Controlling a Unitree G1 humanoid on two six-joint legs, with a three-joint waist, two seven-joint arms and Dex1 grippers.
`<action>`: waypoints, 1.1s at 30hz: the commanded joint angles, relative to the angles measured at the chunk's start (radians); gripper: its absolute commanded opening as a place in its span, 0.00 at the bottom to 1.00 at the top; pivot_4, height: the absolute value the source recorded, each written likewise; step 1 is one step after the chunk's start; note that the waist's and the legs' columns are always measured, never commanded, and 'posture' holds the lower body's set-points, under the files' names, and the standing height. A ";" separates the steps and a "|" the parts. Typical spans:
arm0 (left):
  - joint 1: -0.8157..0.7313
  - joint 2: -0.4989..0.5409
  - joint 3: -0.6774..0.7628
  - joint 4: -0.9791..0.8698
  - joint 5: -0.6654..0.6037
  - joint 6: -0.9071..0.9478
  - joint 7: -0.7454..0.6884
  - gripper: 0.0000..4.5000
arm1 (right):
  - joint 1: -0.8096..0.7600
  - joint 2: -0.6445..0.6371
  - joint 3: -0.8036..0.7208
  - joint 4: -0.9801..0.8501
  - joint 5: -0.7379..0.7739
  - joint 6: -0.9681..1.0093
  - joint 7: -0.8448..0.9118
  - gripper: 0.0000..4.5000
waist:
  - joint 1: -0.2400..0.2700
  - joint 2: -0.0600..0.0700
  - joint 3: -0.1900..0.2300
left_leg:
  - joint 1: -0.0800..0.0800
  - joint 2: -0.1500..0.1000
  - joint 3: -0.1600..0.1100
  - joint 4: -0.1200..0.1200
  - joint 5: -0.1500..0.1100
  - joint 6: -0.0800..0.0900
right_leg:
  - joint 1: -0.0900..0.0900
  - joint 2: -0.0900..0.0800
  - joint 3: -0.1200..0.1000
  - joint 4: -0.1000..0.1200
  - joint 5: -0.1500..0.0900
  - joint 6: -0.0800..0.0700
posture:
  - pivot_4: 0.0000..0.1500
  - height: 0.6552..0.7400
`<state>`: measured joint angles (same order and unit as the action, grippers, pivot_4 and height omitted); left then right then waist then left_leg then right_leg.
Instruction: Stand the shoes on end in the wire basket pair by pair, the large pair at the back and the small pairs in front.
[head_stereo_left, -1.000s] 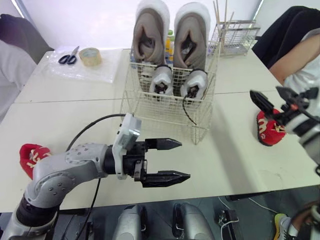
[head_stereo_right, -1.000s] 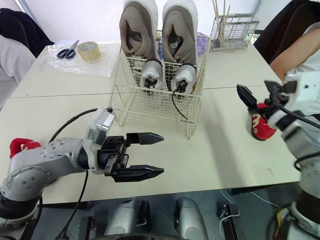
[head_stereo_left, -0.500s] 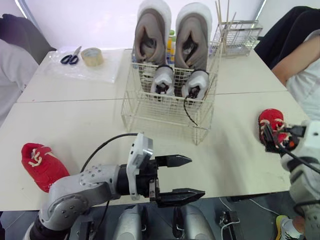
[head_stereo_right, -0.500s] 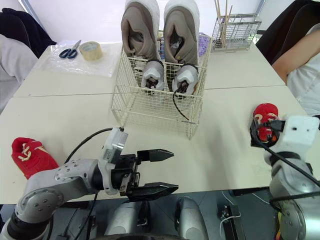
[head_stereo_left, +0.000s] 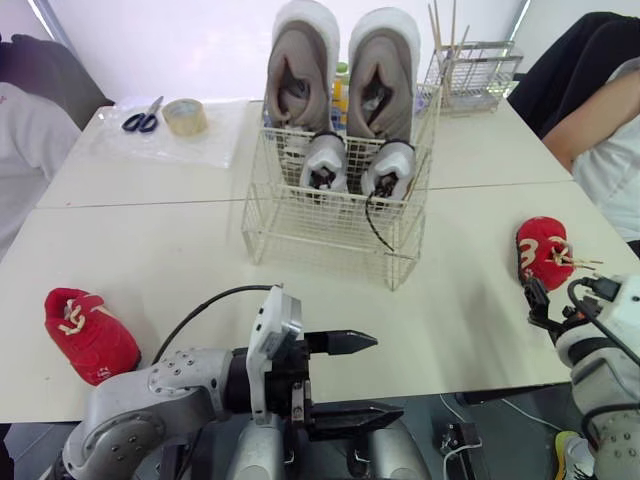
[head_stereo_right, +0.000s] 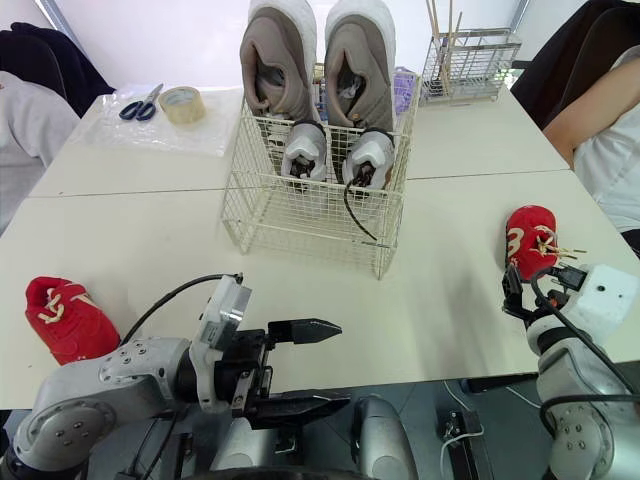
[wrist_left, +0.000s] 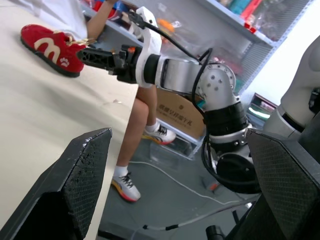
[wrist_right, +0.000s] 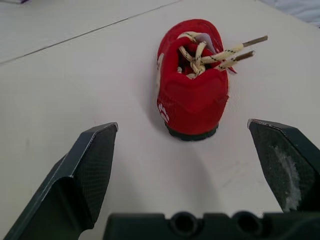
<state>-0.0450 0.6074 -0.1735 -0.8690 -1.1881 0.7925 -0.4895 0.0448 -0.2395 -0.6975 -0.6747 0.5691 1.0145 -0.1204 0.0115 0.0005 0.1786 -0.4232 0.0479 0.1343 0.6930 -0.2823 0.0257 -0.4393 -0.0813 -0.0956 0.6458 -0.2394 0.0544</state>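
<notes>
The wire basket (head_stereo_left: 330, 215) stands mid-table. Two large taupe shoes (head_stereo_left: 300, 70) stand on end at its back, and two small white shoes (head_stereo_left: 323, 160) stand in front of them. One small red shoe (head_stereo_left: 90, 335) lies at the table's left front. The other red shoe (head_stereo_left: 545, 252) lies at the right. My right gripper (head_stereo_left: 535, 305) sits just short of that shoe (wrist_right: 192, 100), open wide and empty. My left gripper (head_stereo_left: 388, 376) hangs open and empty over the table's front edge, pointing right.
Scissors (head_stereo_left: 140, 115) and a tape roll (head_stereo_left: 182, 113) lie on a plastic sheet at the back left. A small wire rack (head_stereo_left: 478, 70) stands at the back right. A person (head_stereo_left: 600, 110) sits at the right side, another person (head_stereo_left: 30, 130) at the left.
My right gripper has pulled back from over the right red shoe toward the front edge. My left gripper has dropped back to the table's front edge. Both shoes lie where they were.
</notes>
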 joint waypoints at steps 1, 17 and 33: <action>-0.001 -0.006 0.018 -0.039 -0.013 -0.028 0.024 0.99 | -0.020 0.007 -0.012 0.052 -0.015 -0.057 -0.006 1.00 | 0.000 0.000 0.000 | 0.000 0.000 0.000 0.000 0.000 0.000 | 0.000 0.000 0.000 0.000 0.000 0.000 | 1.00 1.00; 0.023 0.023 0.028 -0.044 -0.006 -0.040 0.065 0.99 | -0.263 -0.075 0.138 0.643 -0.179 -0.408 0.096 1.00 | -0.012 0.001 0.000 | 0.000 0.000 0.000 -0.001 0.000 0.000 | 0.000 0.000 0.000 0.000 0.001 0.001 | 1.00 1.00; -0.012 -0.012 0.004 -0.049 -0.031 -0.037 0.158 1.00 | -0.373 -0.132 0.159 0.838 -0.243 -0.541 0.082 0.46 | -0.025 0.000 -0.001 | 0.008 0.000 0.000 -0.001 0.000 0.000 | 0.008 0.000 0.000 -0.001 0.000 0.001 | 1.00 1.00</action>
<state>-0.0541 0.6020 -0.1725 -0.8970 -1.1952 0.7715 -0.3393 -0.3232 -0.3533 -0.5386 0.1792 0.3354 0.4734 -0.0323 -0.0138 0.0001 0.1781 -0.4142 0.0477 0.1348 0.6921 -0.2825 0.0261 -0.4304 -0.0818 -0.0954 0.6444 -0.2391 0.0552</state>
